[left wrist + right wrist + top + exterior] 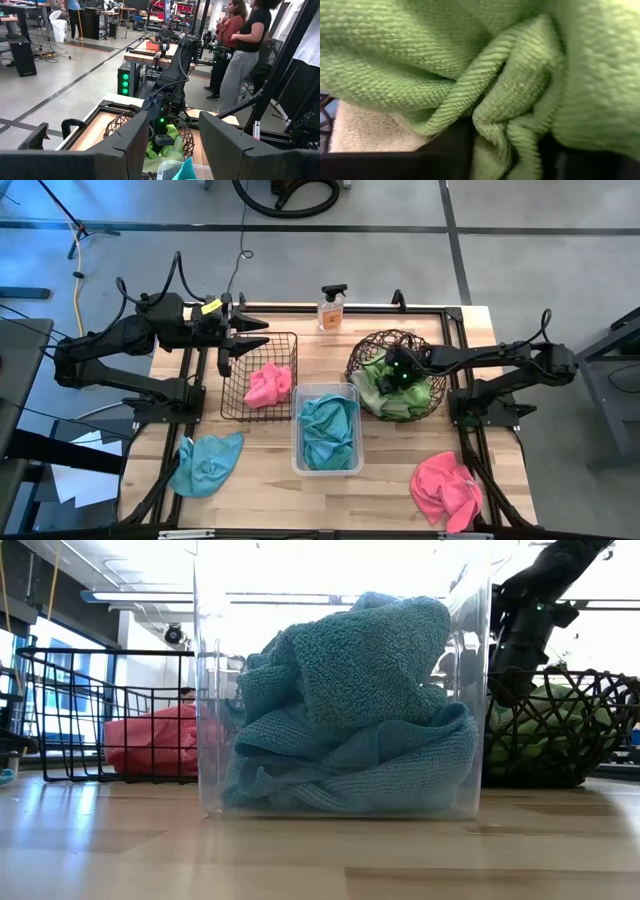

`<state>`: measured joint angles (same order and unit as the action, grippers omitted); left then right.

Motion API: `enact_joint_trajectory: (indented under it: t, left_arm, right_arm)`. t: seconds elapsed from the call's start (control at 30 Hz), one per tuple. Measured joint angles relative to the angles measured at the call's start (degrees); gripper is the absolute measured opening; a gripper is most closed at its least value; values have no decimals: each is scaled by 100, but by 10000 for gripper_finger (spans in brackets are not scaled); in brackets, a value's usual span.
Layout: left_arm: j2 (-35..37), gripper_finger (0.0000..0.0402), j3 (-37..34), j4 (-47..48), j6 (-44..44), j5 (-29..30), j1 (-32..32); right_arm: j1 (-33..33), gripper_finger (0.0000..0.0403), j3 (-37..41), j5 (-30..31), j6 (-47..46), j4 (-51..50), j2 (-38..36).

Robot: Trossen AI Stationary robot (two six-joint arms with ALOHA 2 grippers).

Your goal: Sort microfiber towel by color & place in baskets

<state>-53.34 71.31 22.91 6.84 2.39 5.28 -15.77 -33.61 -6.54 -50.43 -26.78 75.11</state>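
Note:
My right gripper (398, 372) reaches down into the round dark woven basket (438, 395), opening around a lime green towel (420, 55) that lies with other green cloth (375, 385) inside. My left gripper (250, 340) is open and empty, hovering over the far left rim of the black wire basket (235, 395), which holds a pink towel (268, 385). The clear tub (298, 430) holds teal towels (325, 430). A teal towel (205, 465) lies on the table at the near left. A pink towel (445, 490) lies at the near right. My right gripper has a fold of the green towel (502, 135) between its two fingers (447, 150), coming from above into the basket. The cloth is bunched and slack and rests on the other green cloth in the basket. How many layers are between the fingers cannot be told.
A clear spray bottle (332, 310) stands at the table's far edge between the wire basket and the woven basket. People stand in the room beyond the table in the left wrist view (245, 45). Bare wood shows along the near edge between the two loose towels.

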Motion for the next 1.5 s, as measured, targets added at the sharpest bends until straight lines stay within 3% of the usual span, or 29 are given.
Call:
enact_joint_trajectory:
  t: [0.2, 0.33, 0.67, 1.1, 1.3, 1.5]
  left_arm:
    - [0, 163, 0, 1, -1, 0, 0]
    - [0, 163, 0, 1, -1, 0, 0]
    - [0, 163, 0, 1, -1, 0, 0]
    - [0, 163, 0, 1, -1, 105, 0]
    - [0, 163, 0, 1, -1, 142, 0]
    - [0, 163, 0, 1, -1, 250, 0]
  right_arm:
    - [2, 236, -178, -129, 384, -193, 18]
    - [4, 265, -437, -120, 555, -455, 33]
    - [2, 268, -1597, 63, 1216, -2108, 39]
    - [2, 268, -3679, 1081, 2217, -3959, 24]
    - [81, 268, -4266, 1114, 2391, -4144, -75]
    - [310, 268, -4339, 1325, 2592, -3393, -563]
